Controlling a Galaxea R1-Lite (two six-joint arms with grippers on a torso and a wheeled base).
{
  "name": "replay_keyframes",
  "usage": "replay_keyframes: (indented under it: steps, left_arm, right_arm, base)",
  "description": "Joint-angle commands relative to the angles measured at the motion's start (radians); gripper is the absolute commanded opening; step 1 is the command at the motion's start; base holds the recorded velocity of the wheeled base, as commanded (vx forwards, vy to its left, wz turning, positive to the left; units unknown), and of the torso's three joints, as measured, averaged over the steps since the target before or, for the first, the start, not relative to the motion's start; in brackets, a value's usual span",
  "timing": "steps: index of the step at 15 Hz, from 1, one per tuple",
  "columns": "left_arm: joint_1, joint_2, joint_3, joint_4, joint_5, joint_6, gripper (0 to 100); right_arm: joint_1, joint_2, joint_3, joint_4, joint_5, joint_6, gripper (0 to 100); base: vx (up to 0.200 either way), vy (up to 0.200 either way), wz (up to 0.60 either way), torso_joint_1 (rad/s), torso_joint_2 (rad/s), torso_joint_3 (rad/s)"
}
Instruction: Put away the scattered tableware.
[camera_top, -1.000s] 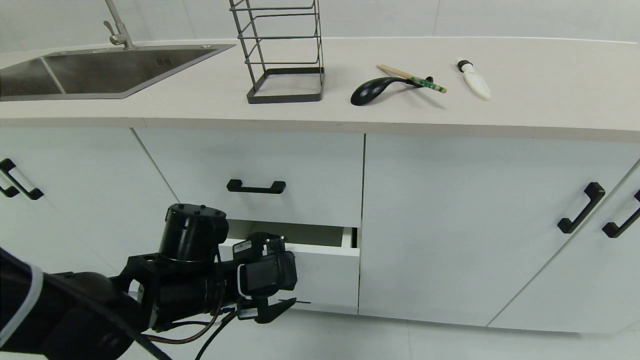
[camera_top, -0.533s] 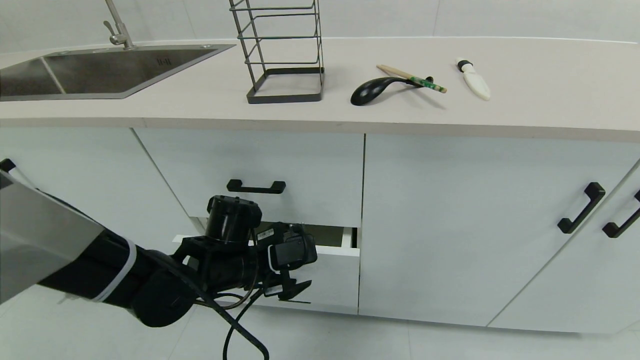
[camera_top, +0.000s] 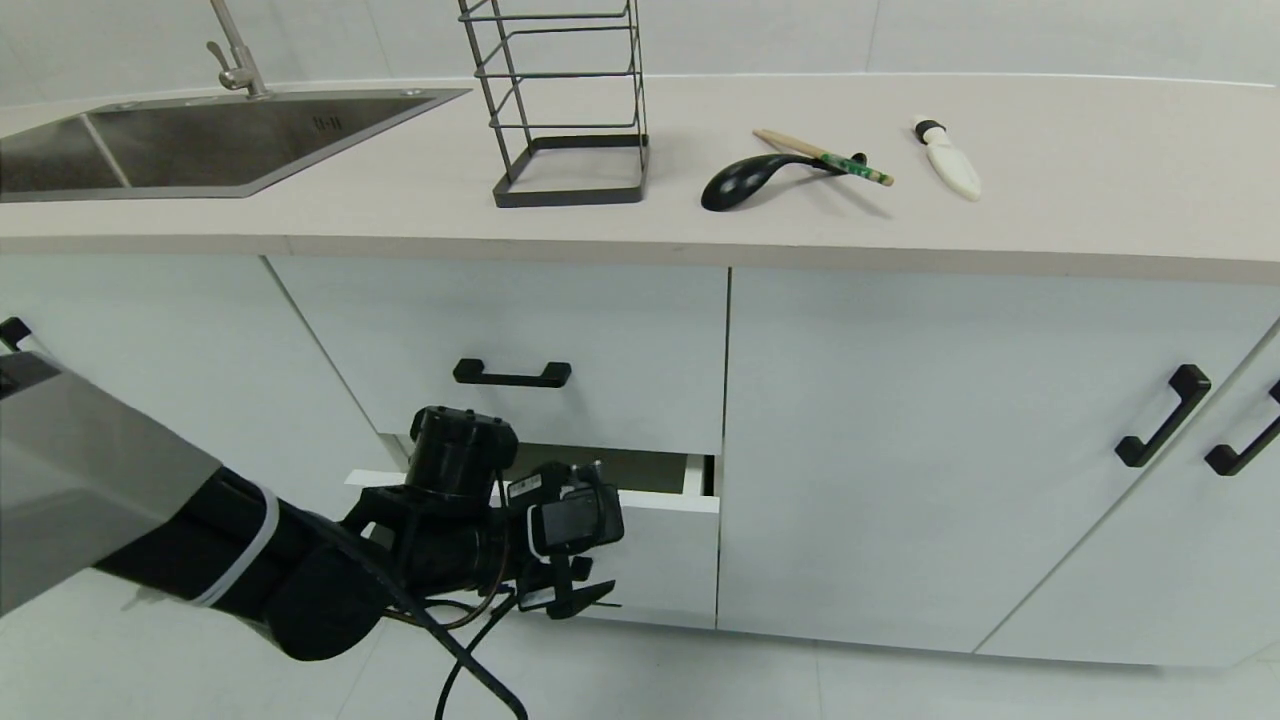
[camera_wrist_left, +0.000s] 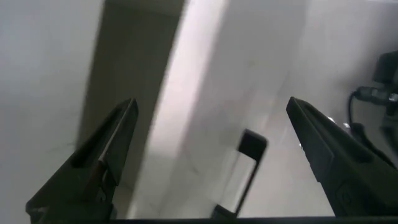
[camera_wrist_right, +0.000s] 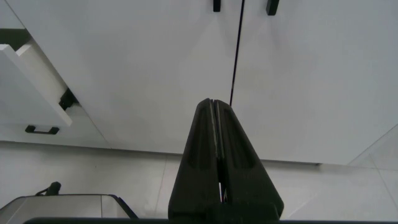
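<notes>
Left tool (camera_wrist_left: 211, 102), spread wide, has eased slightly back at the part-open lower drawer (camera_top: 650, 510), right tool (camera_wrist_right: 213, 104) pinched shut, while black spoon (camera_top: 745, 180), chopsticks (camera_top: 825, 157) and white knife (camera_top: 950, 165) lie on the counter (camera_top: 1100, 180).

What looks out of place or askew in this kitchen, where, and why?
A black spoon, chopsticks and a white utensil lie scattered on the counter, the chopsticks crossing the spoon's handle. Below, one drawer stands partly open, with the open left hand at its front.
</notes>
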Motion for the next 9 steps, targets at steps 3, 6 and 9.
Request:
replay_keyframes:
  steps: [3,6,9]
  left_arm:
    - [-0.009,-0.239,0.237,0.055,-0.021,0.0,100]
    - [-0.024,-0.35,0.298,0.071,-0.027,-0.001,100]
    - [-0.027,-0.356,0.312,0.078,-0.029,-0.001,100]
  right_arm:
    - [0.0,0.0,0.0,0.0,0.0,0.0,0]
    - [0.0,0.0,0.0,0.0,0.0,0.0,0]
    - [0.0,0.0,0.0,0.0,0.0,0.0,0]
  base:
    - [0.0,0.0,0.0,0.0,0.0,0.0]
    - [0.0,0.0,0.0,0.0,0.0,0.0]
    - [0.0,0.0,0.0,0.0,0.0,0.0]
